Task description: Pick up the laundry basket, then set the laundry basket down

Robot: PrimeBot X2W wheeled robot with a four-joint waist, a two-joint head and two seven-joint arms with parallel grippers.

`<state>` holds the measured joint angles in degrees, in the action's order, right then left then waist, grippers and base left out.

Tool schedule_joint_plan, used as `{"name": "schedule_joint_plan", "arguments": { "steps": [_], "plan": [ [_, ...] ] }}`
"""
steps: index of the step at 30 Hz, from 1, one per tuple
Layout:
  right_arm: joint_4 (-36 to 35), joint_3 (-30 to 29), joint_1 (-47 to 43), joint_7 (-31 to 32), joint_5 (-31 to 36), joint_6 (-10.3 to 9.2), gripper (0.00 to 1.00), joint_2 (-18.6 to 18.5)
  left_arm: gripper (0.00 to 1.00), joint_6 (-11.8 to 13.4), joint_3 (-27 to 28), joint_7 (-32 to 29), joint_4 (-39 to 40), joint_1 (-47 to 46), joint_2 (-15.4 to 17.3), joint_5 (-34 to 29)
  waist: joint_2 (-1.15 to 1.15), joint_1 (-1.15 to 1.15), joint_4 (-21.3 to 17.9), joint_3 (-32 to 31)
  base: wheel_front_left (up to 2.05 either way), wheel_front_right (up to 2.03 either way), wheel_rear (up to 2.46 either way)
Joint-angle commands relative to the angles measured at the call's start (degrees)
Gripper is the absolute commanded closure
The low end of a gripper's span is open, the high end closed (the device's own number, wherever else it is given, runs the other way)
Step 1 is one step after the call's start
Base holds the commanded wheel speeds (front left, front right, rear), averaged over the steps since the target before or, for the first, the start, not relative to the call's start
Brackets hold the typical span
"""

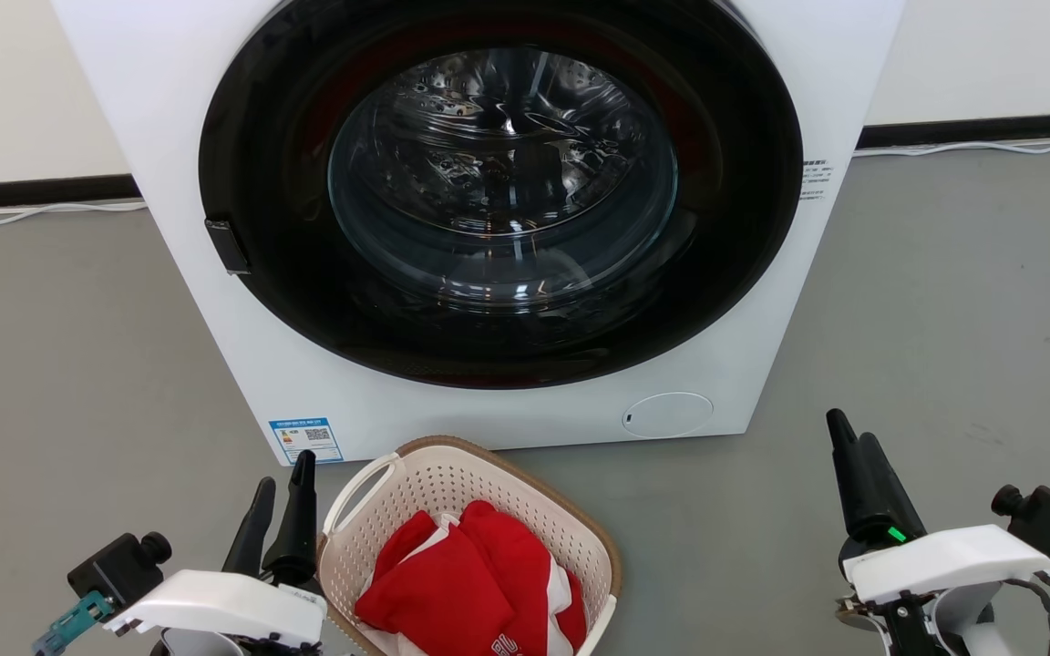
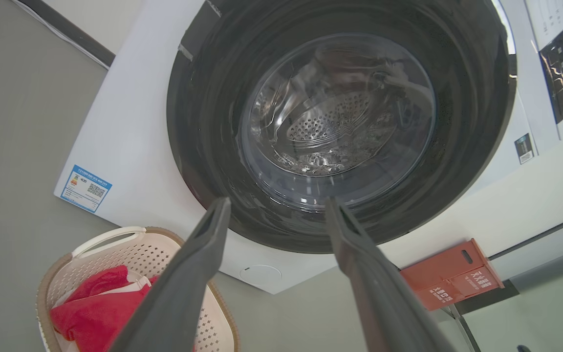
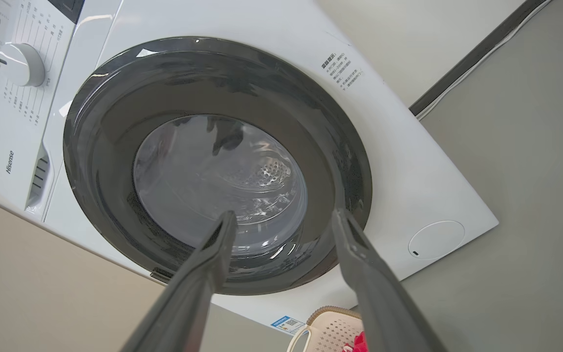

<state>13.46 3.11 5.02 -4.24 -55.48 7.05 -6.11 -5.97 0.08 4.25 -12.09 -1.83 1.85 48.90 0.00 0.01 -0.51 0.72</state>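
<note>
The laundry basket (image 1: 452, 478) is cream-white and perforated, with a tan rim and white loop handles. It stands on the grey floor just in front of the washer and holds red and white cloth (image 1: 461, 583). My left gripper (image 1: 285, 474) is open and hangs just left of the basket's left handle, apart from it. My right gripper (image 1: 853, 428) is open well to the right of the basket, over bare floor. In the left wrist view the left gripper (image 2: 277, 201) points at the washer door, with the basket (image 2: 135, 249) at lower left. The right gripper (image 3: 284, 214) holds nothing, and a corner of the basket (image 3: 333, 332) shows at the bottom.
A white front-loading washer (image 1: 488, 415) stands straight ahead, its dark round glass door (image 1: 502, 182) closed. A pale wall with a black baseboard and a white cable (image 1: 42, 211) runs behind it. A red box (image 2: 450, 281) sits by the wall beside the washer. Grey floor lies on both sides.
</note>
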Motion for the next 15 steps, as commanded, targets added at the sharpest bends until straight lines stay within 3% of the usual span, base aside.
{"name": "schedule_joint_plan", "arguments": {
  "steps": [1,15],
  "plan": [
    [-1.8,0.4,2.7,-1.1,3.3,0.24,0.0,-0.1,0.0,0.6,0.6,0.9,1.9,-3.4,0.5,-2.5,0.0,0.0,0.0,0.0,0.0,0.0,0.0],
    [-1.6,2.0,3.3,-3.3,14.2,0.28,0.0,-0.1,0.0,1.5,-0.5,3.1,2.2,-4.1,0.6,-11.0,0.0,0.0,-0.1,0.1,0.0,0.0,0.0]
  ]
}}
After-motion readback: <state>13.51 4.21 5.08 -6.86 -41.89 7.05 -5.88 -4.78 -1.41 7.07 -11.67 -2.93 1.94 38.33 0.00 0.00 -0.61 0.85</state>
